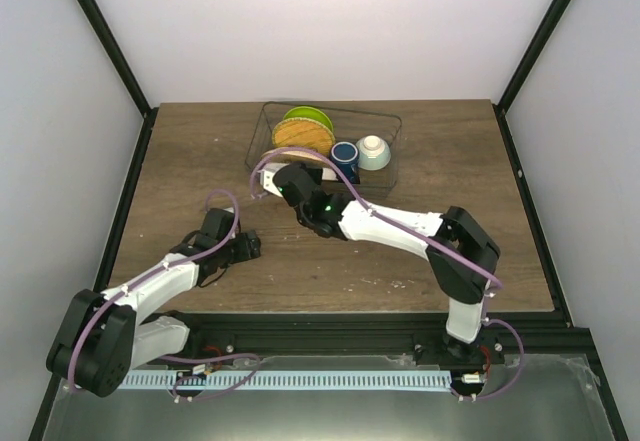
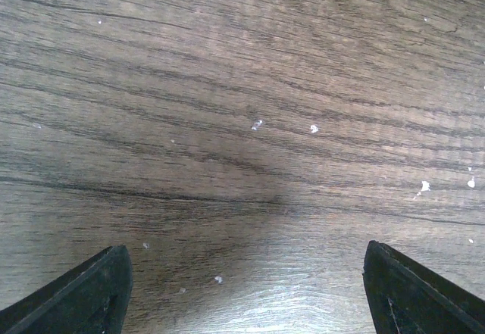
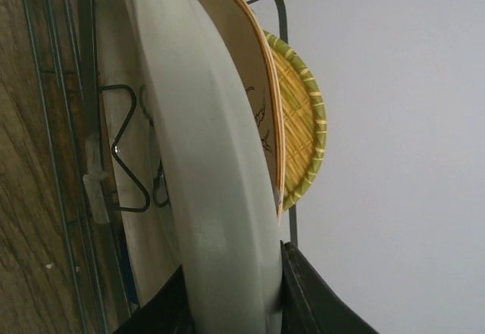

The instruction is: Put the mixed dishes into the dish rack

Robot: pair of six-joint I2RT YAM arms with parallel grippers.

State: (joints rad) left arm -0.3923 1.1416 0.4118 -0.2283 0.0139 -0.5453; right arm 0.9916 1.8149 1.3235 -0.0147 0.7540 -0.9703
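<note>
1. Top external view: the dish rack (image 1: 392, 126) sits at the table's (image 1: 200, 161) far side, holding the lime-green plate (image 1: 308, 117), tan woven-look plate (image 1: 303, 137), small dark blue mug (image 1: 344, 152) and pale mint bowl (image 1: 373, 151).
2. The right gripper (image 1: 289, 176), at the rack's near-left corner, is clenched on the rim of the white plate (image 3: 220, 198), which stands upright among the rack wires.
3. The left gripper (image 1: 250, 245) is spread wide over bare wood, grasping nothing.

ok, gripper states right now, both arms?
Left gripper: open, empty, above the table.
Right gripper: shut on the white-bottomed plate.
</note>
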